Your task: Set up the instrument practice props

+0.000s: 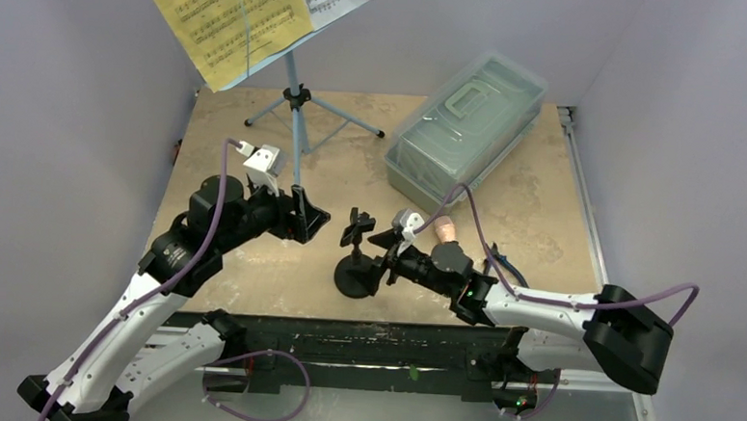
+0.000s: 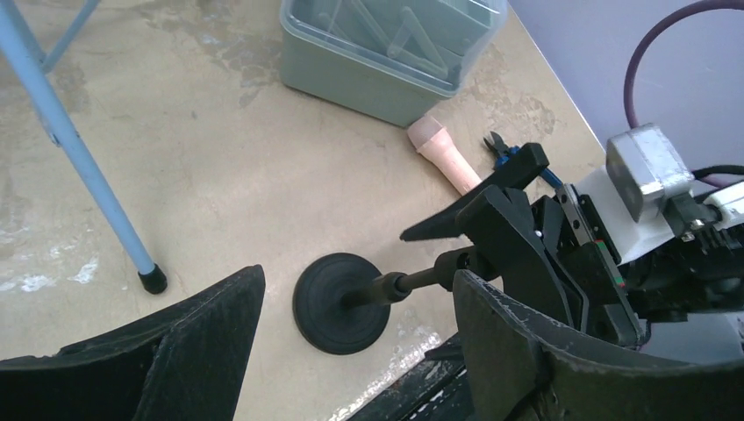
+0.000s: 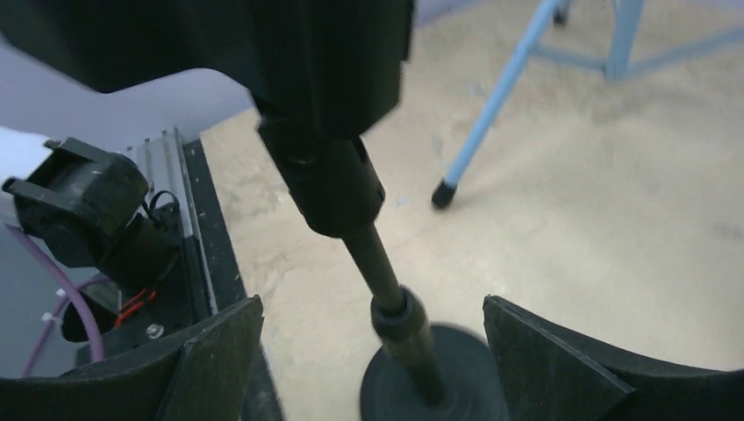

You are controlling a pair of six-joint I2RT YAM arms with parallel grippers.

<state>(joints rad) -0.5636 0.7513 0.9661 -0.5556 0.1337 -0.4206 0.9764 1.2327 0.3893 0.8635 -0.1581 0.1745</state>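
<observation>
Right gripper [image 3: 370, 307] jaws spread wide, unclenched, astride upright mic stand [image 3: 465, 377], lower centre, judged ready for toy microphone [image 2: 443, 156]; left gripper [image 2: 360, 276] open, empty.

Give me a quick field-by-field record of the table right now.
music stand: upright, back left
music sheets: yellow and white, on the music stand
mic stand: upright, front centre
microphone: lying by the pliers, near the clear box
clear box: back right, lid on
left hand: open, empty
right hand: open, fingers either side of mic stand stem, no contact
</observation>
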